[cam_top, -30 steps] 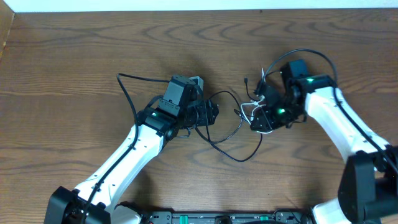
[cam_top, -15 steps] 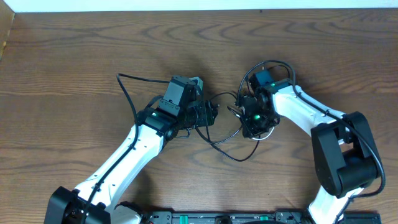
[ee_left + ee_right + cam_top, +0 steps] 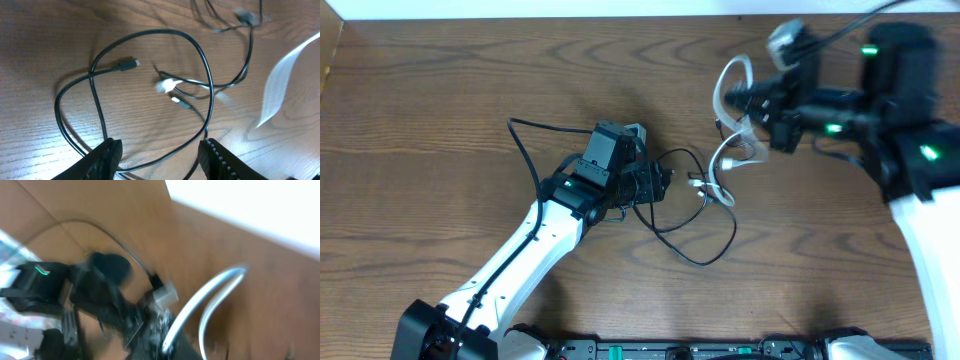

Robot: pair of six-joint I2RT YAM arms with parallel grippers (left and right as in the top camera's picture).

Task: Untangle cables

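Two cables share the table [image 3: 440,80]. The black cable [image 3: 160,31] lies in loose loops near the middle. We see the white cable [image 3: 719,95] lifted near the far edge, pinched in the closed right gripper [image 3: 760,100]. The left gripper [image 3: 160,148] sits low, fingers apart, with a black strand lying between them.

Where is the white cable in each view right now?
Overhead: white cable right of centre, looping from mid-table toward the top edge.
Left wrist: white cable is a blurred pale band at the right edge.
Right wrist: white cable is a blurred loop, centre-right.
Shared landmark: black cable in overhead and left wrist; right wrist too blurred.
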